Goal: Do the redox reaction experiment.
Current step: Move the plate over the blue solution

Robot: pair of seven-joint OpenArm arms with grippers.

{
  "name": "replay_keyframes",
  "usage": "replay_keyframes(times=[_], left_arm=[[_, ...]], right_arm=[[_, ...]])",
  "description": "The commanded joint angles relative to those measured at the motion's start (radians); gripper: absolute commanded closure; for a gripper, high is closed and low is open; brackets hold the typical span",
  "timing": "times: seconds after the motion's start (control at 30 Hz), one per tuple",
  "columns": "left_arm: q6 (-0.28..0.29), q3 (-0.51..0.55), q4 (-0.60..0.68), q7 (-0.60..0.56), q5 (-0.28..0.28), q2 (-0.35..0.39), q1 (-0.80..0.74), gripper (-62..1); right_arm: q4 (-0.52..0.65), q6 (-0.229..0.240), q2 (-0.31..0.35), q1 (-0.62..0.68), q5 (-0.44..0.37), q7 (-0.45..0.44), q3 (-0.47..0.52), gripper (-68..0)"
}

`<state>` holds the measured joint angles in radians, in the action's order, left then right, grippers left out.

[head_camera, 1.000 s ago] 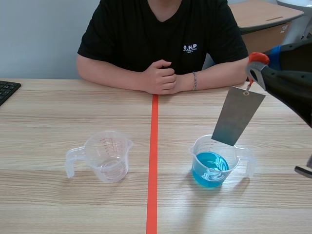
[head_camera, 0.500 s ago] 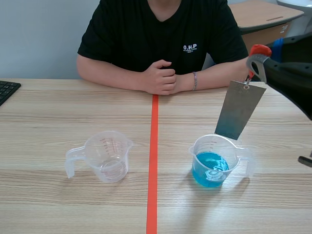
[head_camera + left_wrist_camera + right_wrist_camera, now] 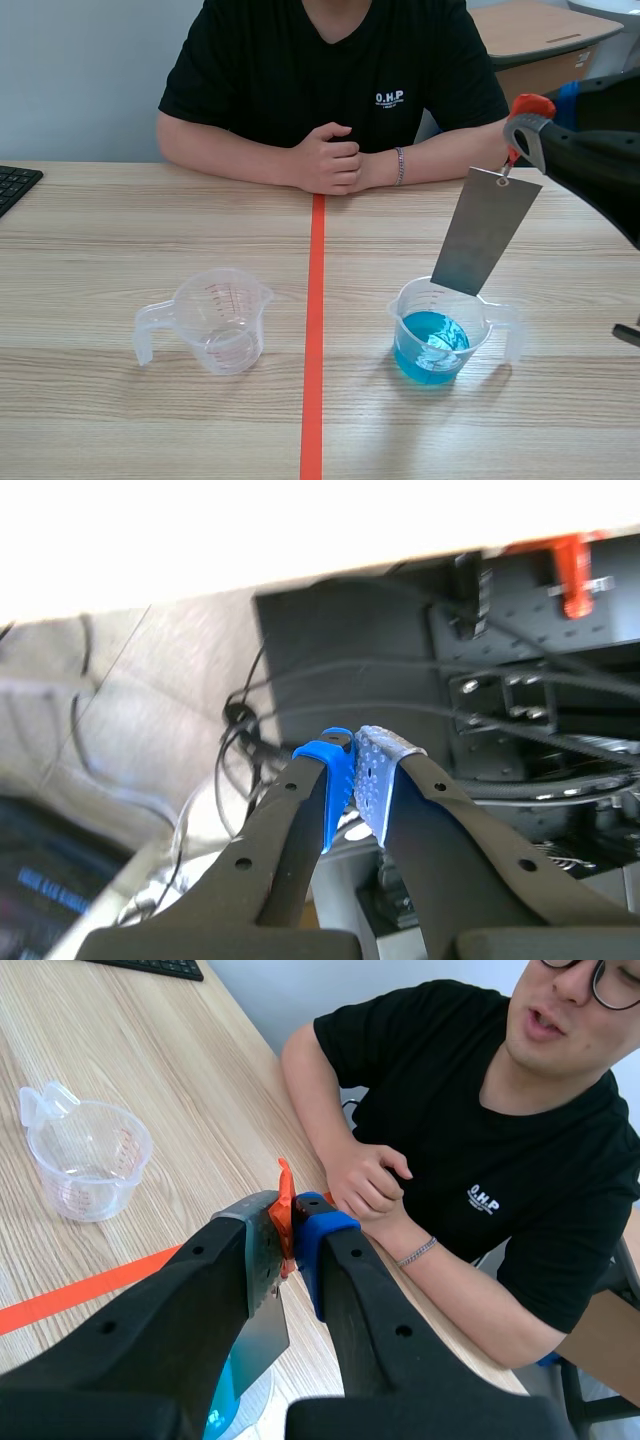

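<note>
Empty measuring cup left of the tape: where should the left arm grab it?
The handle. The empty cup stands upright, handle jutting toward the left arm's side. Bring the left tool in low from that side, closing across the handle; the round body likely gives less purchase.

Keyboard (image 3: 12,186) half off the scene's edge; blue-liquid cup (image 3: 252,1406) in plain view below right hand (image 3: 290,1226).

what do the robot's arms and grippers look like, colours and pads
The left gripper has two thick black fingers with small round holes; one tip pad is blue, the other pale grey and dotted. The right gripper has the same black fingers, one pad blue. The right arm is smooth and black.
</note>
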<state>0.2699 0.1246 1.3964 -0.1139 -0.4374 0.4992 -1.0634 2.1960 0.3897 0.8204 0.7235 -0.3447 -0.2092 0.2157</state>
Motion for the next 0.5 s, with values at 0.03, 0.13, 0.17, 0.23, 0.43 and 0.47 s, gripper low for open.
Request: replay_keyframes(times=[0.03,0.13,0.17,0.23,0.43,0.47], left_arm=[[0.041,-0.003,0.026,-0.026,-0.028,0.072,0.025,-4.0],[0.072,-0.003,0.028,-0.025,-0.035,0.146,0.08,-4.0],[0.079,-0.003,0.028,-0.025,-0.035,0.17,0.101,-4.0],[0.095,-0.003,0.028,-0.025,-0.035,0.216,0.142,-4.0],[0.145,-0.013,0.039,-0.025,-0.047,0.32,0.28,-4.0],[0.145,-0.024,0.045,-0.025,-0.046,0.334,0.305,-4.0]], right_arm=[[0.008,-0.003,0.002,-0.011,-0.008,-0.019,0.008,-1.5],[0.008,-0.003,0.002,-0.011,-0.008,-0.019,0.008,-1.5],[0.008,-0.003,0.002,-0.011,-0.008,-0.019,0.008,-1.5],[0.008,-0.003,0.002,-0.011,-0.008,-0.019,0.008,-1.5],[0.008,0.0,0.002,-0.011,-0.008,-0.019,0.008,-1.5],[0.008,0.0,0.002,-0.011,-0.008,-0.019,0.008,-1.5]])
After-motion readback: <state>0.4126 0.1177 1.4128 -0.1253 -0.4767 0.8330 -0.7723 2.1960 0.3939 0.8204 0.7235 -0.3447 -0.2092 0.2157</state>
